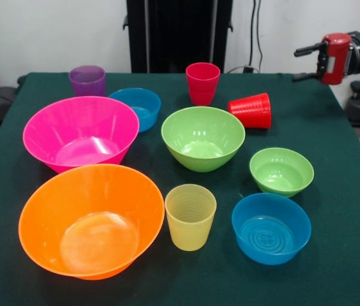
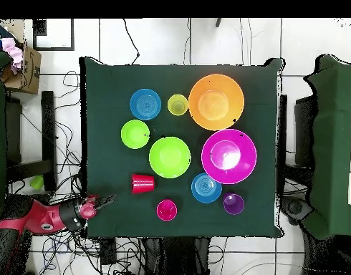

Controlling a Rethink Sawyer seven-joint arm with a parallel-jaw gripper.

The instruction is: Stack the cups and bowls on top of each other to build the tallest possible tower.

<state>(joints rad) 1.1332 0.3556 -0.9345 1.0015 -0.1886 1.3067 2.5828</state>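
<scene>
No tower going here, everything sits separately on the green surface (image 1: 352,210). Using the front view as a clock face with the medium green bowl (image 1: 203,138) at the center: the bright red cup (image 1: 251,111) lies tipped on its side at about 2 o'clock, mouth pointing right, just beside that bowl. The pinkish-red cup (image 1: 203,83) stands upright at 12 o'clock. One small blue bowl (image 1: 136,108) is at about 10 o'clock, with the purple cup (image 1: 87,80) further out the same way near the surface's far edge. The hot pink bowl (image 1: 80,139) sits at 9 o'clock, and the big orange bowl (image 1: 91,218) is down at 7 to 8 o'clock, right next to the pink one. The ribbed yellow cup (image 1: 190,216) stands upright at 6 o'clock, just beside the orange bowl. The small green bowl (image 1: 281,171) is at 4 o'clock and the second small blue bowl (image 1: 271,227) is at 5 o'clock, near the front edge.

The end effector (image 1: 306,62) hangs out at 2 o'clock with its fingers just inside the edge of the surface, well apart from all the pieces. Its fingers (image 1: 307,48) look spread apart with nothing between them. The red arm (image 2: 35,218) shows in the overhead view off the surface's corner too.
</scene>
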